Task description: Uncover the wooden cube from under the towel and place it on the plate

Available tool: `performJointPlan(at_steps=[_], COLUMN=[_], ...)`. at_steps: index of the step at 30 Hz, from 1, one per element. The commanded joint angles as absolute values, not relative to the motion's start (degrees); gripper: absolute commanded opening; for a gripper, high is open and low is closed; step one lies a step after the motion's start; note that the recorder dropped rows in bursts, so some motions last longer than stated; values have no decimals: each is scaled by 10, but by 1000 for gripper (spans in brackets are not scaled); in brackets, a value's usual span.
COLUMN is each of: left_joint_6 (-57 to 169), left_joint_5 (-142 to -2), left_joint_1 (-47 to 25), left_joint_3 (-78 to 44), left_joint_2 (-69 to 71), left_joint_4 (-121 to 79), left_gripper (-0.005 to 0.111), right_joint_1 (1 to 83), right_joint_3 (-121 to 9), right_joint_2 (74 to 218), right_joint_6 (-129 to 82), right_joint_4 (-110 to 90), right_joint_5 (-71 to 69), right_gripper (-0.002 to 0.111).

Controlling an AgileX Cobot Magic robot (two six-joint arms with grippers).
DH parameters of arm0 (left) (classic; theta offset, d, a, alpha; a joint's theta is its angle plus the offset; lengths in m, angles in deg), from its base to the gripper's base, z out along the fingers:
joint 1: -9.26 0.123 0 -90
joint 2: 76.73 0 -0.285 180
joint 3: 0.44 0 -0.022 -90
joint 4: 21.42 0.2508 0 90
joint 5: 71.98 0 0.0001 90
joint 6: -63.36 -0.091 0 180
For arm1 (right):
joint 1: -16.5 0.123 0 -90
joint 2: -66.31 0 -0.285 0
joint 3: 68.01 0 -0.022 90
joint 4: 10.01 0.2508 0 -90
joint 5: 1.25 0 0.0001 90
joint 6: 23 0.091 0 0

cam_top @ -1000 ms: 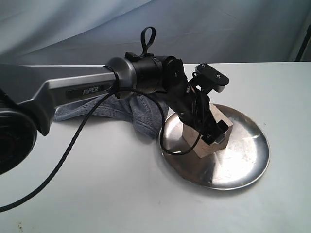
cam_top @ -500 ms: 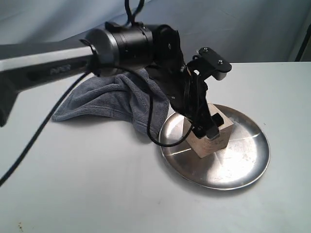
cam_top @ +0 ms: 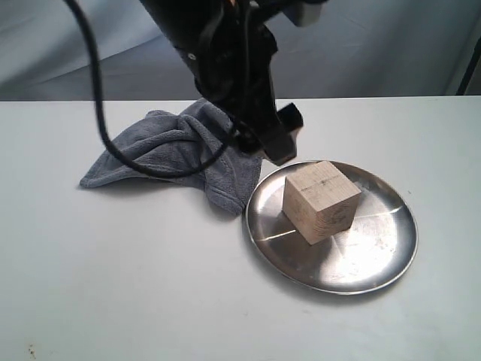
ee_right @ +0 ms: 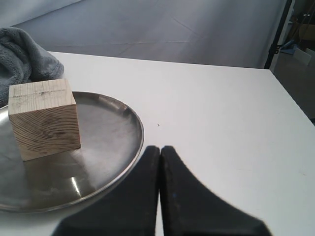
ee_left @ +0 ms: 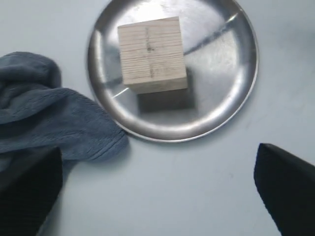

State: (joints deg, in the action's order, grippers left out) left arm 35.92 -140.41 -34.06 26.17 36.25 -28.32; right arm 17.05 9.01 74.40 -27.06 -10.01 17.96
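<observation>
The wooden cube [cam_top: 322,201] sits flat on the plate [cam_top: 376,263], a little towards the plate's far-left side and uncovered. Being a cube, it has no long axis. Its cross-marked face points up, and one vertical corner is turned towards the desk's [cam_top: 113,286] near edge. The plate lies right of the desk's middle. The towel [cam_top: 165,147] is bunched towards the far edge, its hem touching the plate's left rim.

The left gripper [ee_left: 158,147] hangs above, jaws wide apart and empty. The right gripper [ee_right: 158,147] has its fingers pressed together on nothing.

Placement looks complete. What's left is probably pulling the arm away without snagging the towel or nudging the cube.
</observation>
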Motion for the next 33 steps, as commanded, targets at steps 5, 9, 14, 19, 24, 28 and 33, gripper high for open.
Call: performJointPlan(at_steps=[5, 9, 14, 19, 24, 28, 33], left_joint_6=[428, 430, 431, 439, 468, 537, 546], left_joint_5=[-1419, -1419, -1335, -1166, -1013, -926, -896], left_joint_1=[-323, -281, -199, -152, -152, -152, -152], left_joint_3=[247, 197, 74, -83, -205, -265, -318], left_joint_2=[249, 181, 96, 21, -45, -84, -134], left_joint_4=[-208, -209, -227, -228, -219, -176, -174], left_gripper=[104, 104, 104, 104, 104, 104, 104], right_joint_1=[172, 172, 172, 172, 172, 172, 172], right_joint_3=[92, 92, 92, 92, 92, 92, 92], right_joint_2=[741, 741, 741, 741, 741, 741, 741], right_joint_6=[-272, -272, -272, -272, -272, -272, -272], right_joint_4=[-105, -105, -105, -105, -105, -105, -105], right_joint_5=[179, 179, 179, 179, 179, 179, 179], right_gripper=[0, 0, 0, 0, 0, 0, 0])
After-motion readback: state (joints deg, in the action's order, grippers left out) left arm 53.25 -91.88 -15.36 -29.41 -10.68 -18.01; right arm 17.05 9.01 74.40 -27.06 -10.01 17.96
